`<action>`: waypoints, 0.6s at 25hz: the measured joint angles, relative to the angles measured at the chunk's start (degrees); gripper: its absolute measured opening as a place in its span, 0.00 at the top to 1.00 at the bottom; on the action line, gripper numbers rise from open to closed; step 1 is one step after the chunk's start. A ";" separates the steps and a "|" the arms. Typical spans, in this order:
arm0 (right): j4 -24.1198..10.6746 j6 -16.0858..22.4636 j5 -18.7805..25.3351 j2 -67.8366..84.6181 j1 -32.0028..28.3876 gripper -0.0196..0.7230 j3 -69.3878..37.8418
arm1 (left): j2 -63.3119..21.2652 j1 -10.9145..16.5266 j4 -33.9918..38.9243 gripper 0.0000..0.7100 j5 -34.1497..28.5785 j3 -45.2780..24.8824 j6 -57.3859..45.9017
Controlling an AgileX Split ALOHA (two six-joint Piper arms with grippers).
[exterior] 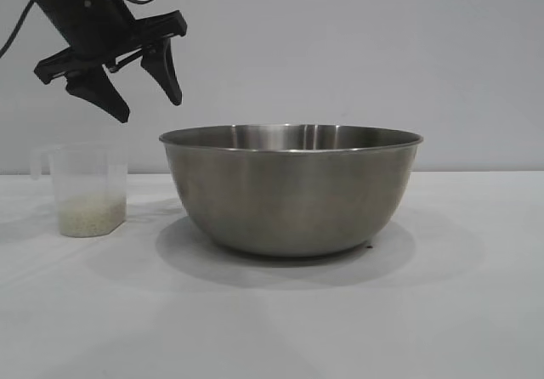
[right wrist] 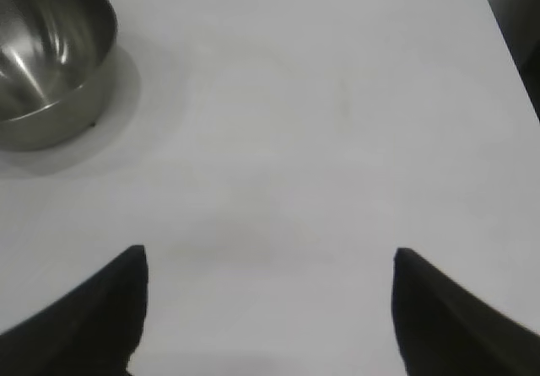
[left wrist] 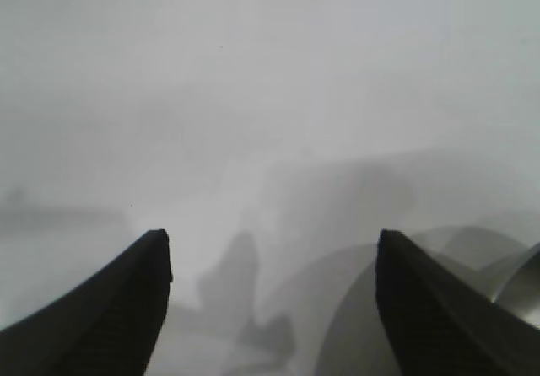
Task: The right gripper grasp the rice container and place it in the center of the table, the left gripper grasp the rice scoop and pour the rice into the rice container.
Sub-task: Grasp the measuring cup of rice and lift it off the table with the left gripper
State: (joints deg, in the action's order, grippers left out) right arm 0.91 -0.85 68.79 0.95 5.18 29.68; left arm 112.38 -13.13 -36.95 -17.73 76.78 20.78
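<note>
The rice container [exterior: 291, 188], a large steel bowl, stands upright on the white table [exterior: 442, 311] at its middle. The rice scoop [exterior: 89, 190], a clear plastic cup, stands left of the bowl with rice [exterior: 92, 216] in its bottom. My left gripper [exterior: 150, 107] hangs open in the air above the scoop and holds nothing. In the left wrist view my left gripper [left wrist: 272, 245] shows only bare table between its fingers, with a sliver of the bowl [left wrist: 525, 285] beside one finger. My right gripper [right wrist: 268, 256] is open and empty over bare table, far from the bowl [right wrist: 42, 56].
A plain grey wall rises behind the table. In the right wrist view the table's edge [right wrist: 504, 30] runs along one side with a dark drop beyond it. Bare tabletop lies right of and in front of the bowl.
</note>
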 joint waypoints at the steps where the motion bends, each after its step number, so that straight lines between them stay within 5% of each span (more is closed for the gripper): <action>1: 0.00 0.00 -0.61 0.00 0.00 0.24 -0.07 | 0.00 0.00 0.00 0.36 0.00 0.00 0.00; 15: 0.60 0.00 -3.19 0.00 0.00 0.24 -1.59 | -0.53 0.00 0.88 0.36 -0.18 0.00 0.00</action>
State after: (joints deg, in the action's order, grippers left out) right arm 1.51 -0.85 65.60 0.95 5.18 28.09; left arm 111.85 -13.13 -36.07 -17.91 76.78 20.78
